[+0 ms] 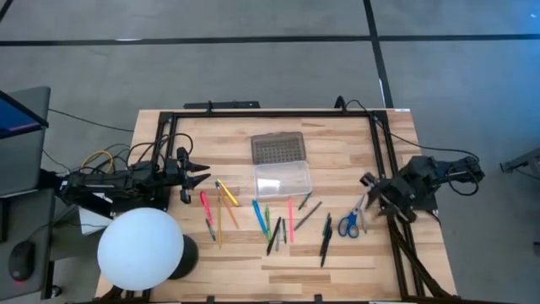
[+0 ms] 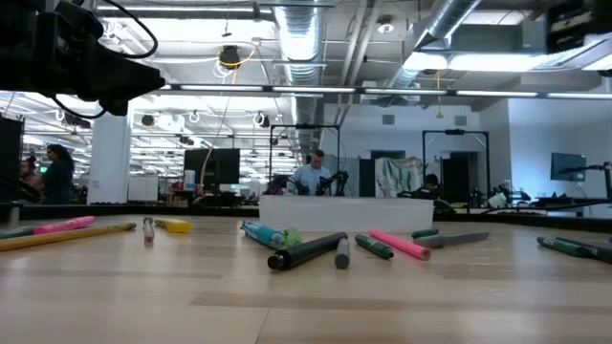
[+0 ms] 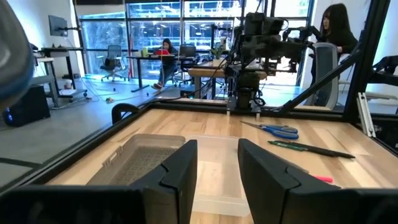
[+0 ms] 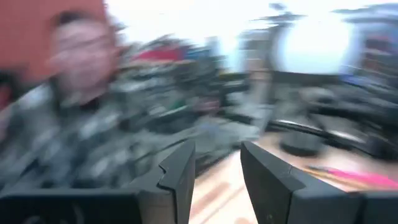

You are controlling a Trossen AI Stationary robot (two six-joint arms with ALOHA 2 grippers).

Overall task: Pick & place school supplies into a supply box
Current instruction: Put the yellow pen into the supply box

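On the wooden worktop [image 1: 354, 169] the supply box [image 1: 282, 165] lies open near the far middle, its grey grid-textured lid [image 1: 277, 149] folded back on the far side and its clear tray [image 1: 283, 179] on the near side, with nothing visible inside. The school supplies are scattered loose on the worktop nearer than the box: a yellow marker [image 1: 228, 193] and a pink pen [image 1: 203, 203] to the left, a blue pen [image 1: 258, 214] and green pen [image 1: 267, 219] in the middle, another pink pen [image 1: 290, 218] just right of those, a black marker [image 1: 326, 240] farther right, and the blue-handled scissors [image 1: 351, 221] toward the right edge. The left pincer [image 1: 198, 171] hangs at the left side of the worktop, pointing toward the box, its fingers [image 3: 180, 171] apart with nothing between them. The right pincer [image 1: 368, 181] sits at the right side just beyond the scissors, its fingers [image 4: 180, 174] likewise apart and empty. A large white sphere [image 1: 140, 247] stands at the near left corner. In the room beyond the worktop, people sit at desks.
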